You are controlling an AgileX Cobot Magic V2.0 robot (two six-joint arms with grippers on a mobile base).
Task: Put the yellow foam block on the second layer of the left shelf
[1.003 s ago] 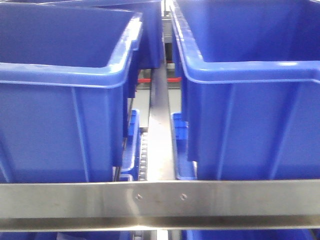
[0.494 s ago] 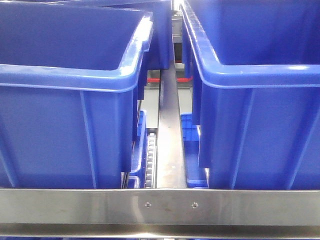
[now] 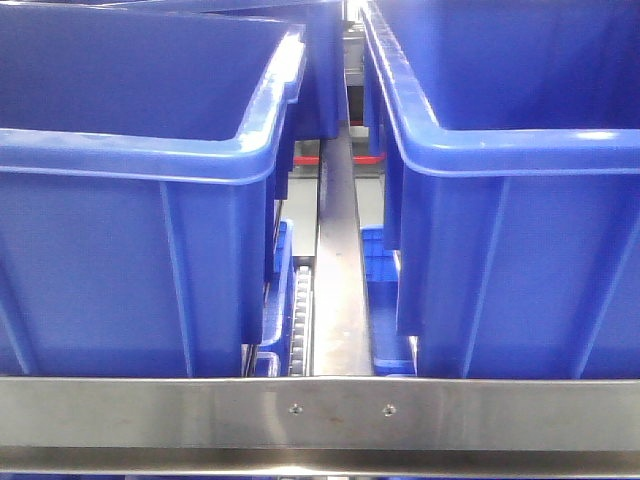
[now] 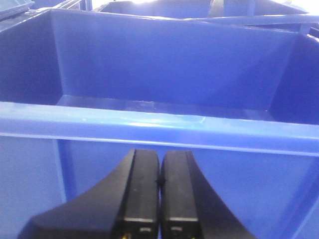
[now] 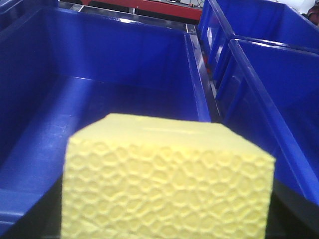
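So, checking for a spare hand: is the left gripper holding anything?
No, the left gripper shows its two black fingers pressed together with nothing between them, in front of a blue bin.

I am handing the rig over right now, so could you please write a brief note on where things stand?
Left tool: shut and empty, facing the outer wall of a blue bin.
Right tool: hidden behind the yellow foam block, which fills the right wrist view and appears to be carried; the jaws cannot be seen.
The block is above the open bin in the right wrist view, whose floor looks bare.
Done: block picked up.
Left: release it at the left shelf's second layer, then withdraw. The front view shows two blue bins and a steel rail, neither arm.
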